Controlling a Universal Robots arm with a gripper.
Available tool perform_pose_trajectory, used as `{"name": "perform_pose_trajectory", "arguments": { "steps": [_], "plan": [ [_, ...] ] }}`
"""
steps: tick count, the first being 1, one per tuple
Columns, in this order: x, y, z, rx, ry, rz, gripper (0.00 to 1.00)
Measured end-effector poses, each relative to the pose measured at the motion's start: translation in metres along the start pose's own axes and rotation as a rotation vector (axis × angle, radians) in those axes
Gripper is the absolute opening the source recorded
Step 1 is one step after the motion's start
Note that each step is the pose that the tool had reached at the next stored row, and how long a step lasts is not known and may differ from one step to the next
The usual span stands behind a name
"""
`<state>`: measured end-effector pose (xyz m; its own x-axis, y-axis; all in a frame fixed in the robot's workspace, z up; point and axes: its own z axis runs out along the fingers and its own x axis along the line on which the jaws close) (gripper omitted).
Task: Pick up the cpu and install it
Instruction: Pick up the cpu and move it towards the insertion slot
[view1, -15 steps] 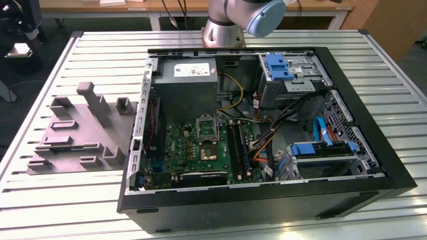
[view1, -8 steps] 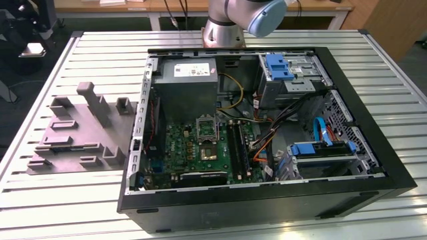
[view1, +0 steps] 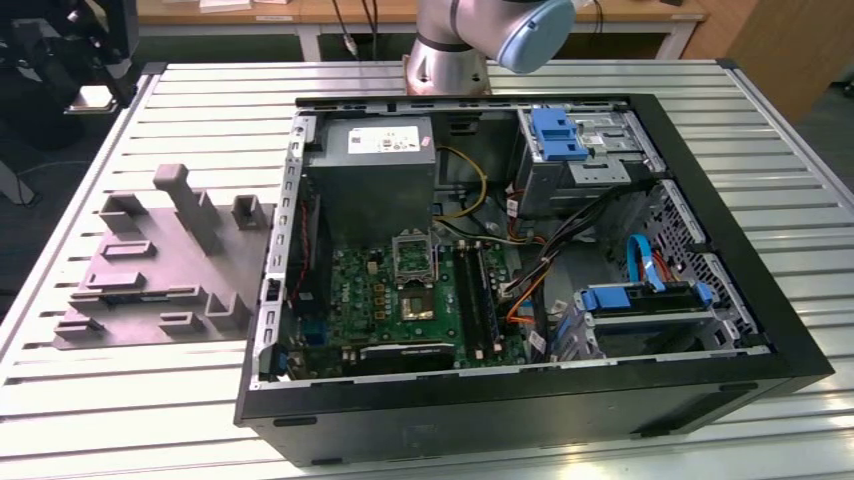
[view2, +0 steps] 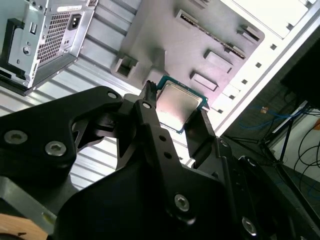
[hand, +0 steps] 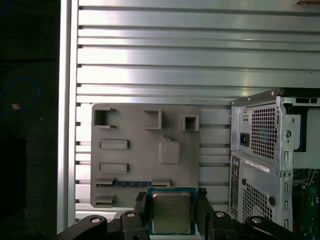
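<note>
The cpu (hand: 171, 212) is a small flat square chip with a silvery top and a green rim. My gripper (hand: 171, 216) is shut on it, one black finger on each of two opposite edges. In the second wrist view the cpu (view2: 178, 105) sits the same way between the fingers of the gripper (view2: 176, 114). It hangs well above the grey moulded tray (hand: 135, 160) on the slatted table. In the exterior view the open computer case (view1: 534, 400) shows the green motherboard (view1: 380, 300) with its metal socket frame (view1: 414, 258).
The grey power-supply box (view1: 374, 170) sits at the back of the case, beside the tray (view1: 147, 270); it is also visible in the first wrist view (hand: 270, 150). Cables and blue drive brackets (view1: 641, 298) fill the case's side toward the exterior view's right. The arm's base (view1: 454, 50) stands behind the case.
</note>
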<state>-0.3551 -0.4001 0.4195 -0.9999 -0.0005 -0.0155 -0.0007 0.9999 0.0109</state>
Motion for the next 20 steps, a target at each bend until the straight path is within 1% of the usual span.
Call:
{"name": "perform_pose_trajectory", "arguments": {
  "steps": [4, 8, 15, 20],
  "plan": [
    [-0.0091, 0.0, 0.0001, 0.0001, 0.0001, 0.0, 0.47],
    [-0.016, 0.0, 0.0003, 0.0, 0.0, 0.0, 0.47],
    [-0.0249, 0.0, 0.0004, 0.0001, 0.0001, 0.0, 0.47],
    [-0.0299, 0.0, 0.0006, 0.0, 0.0001, 0.0, 0.47]
  ]
}}
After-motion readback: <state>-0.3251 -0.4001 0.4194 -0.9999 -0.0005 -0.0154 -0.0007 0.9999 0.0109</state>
